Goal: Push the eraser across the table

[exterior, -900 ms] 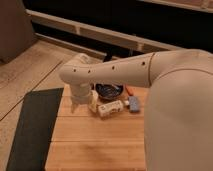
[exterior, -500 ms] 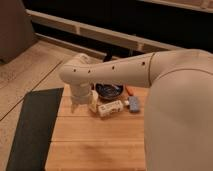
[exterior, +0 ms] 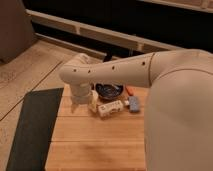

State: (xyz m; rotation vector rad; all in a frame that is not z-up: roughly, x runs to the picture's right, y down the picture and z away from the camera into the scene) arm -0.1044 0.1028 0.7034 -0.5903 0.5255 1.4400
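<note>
The eraser [exterior: 111, 108], a small white block with dark marks on its side, lies on the far part of the light wooden table [exterior: 95, 145]. My arm reaches in from the right across the far edge. Its gripper [exterior: 81, 103] points down at the table's far left, just left of the eraser. A cream-coloured shape [exterior: 93, 101] stands between the gripper and the eraser, touching or nearly touching the eraser's left end. I cannot tell whether it belongs to the gripper.
A dark round bowl [exterior: 109, 90] sits just behind the eraser, with a small orange thing [exterior: 129, 91] to its right. A smaller blue-grey block [exterior: 134, 104] lies right of the eraser. A dark grey mat [exterior: 30, 127] lies on the floor left of the table. My arm's bulk covers the right side.
</note>
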